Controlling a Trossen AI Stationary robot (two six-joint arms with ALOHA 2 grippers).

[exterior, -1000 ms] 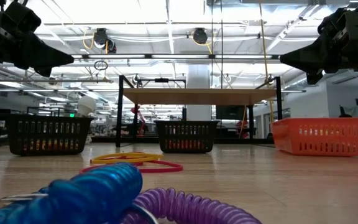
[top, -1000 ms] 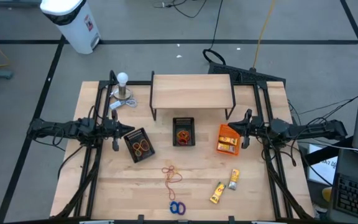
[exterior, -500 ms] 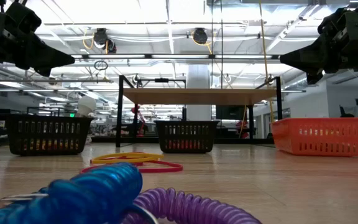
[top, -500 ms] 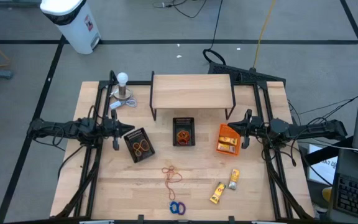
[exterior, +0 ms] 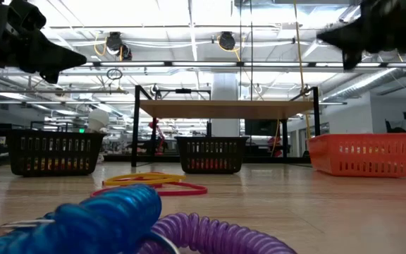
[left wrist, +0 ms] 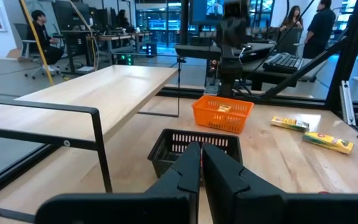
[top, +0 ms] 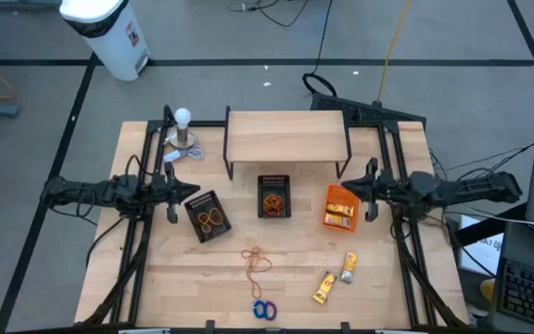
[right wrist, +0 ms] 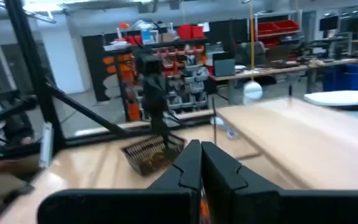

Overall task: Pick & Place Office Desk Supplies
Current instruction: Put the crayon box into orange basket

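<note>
Tan and red rubber bands (top: 256, 260) lie tangled on the wooden table near its middle. Blue and purple coil rings (top: 264, 309) rest at the near edge and fill the low view's foreground (exterior: 111, 219). Two yellow packets (top: 324, 287) (top: 349, 267) lie flat to their right. My left gripper (top: 172, 195) hovers shut above the table's left side, beside the left black mesh bin (top: 208, 215). My right gripper (top: 370, 190) hovers shut at the right, next to the orange bin (top: 339, 207). Neither holds anything.
A middle black mesh bin (top: 273, 197) holds orange bands. A wooden shelf on black legs (top: 286, 137) stands at the far side, with a white bulb on a metal base (top: 184, 130) to its left. Bare wood lies between the bins and the near items.
My right gripper has risen, showing higher and blurred in the low view; it stays shut. The things on the table have not moved.
</note>
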